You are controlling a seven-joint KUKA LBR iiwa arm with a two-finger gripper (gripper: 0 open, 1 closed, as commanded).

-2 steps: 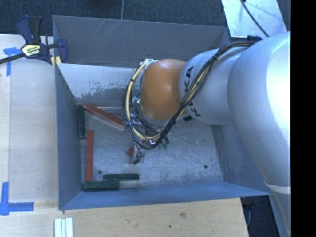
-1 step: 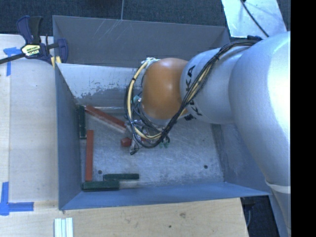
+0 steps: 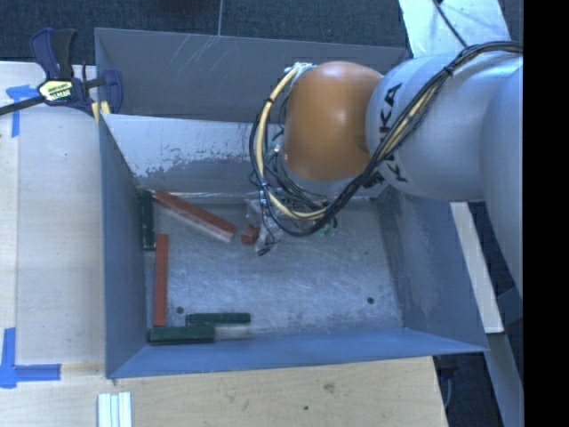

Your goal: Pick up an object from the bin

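The gripper (image 3: 263, 238) was down low, close to the floor of the grey metal bin (image 3: 122, 265), toward the back and near the middle. It could not be told whether the gripper was open or closed, because the round orange cover (image 3: 329, 118) and the bundle of cables (image 3: 267, 149) hid much of it. Nothing could be seen held in it, so the pick looked not yet done. The nearest thing was a small red-brown piece, next to a long red-brown stick (image 3: 191, 213), like a fat marker, lying slanted on the floor by the back wall. The small piece lay just beside the gripper's tip, and whether they touched could not be told. Being nearest, it seemed the easiest thing to take. What was left was to close on a thing and lift it out. Farther off, by the left wall, lay a thin dark green stick (image 3: 146, 221) and a thin red stick (image 3: 160, 278). In the front left corner lay two more dark green sticks (image 3: 200, 326), well apart from the gripper.
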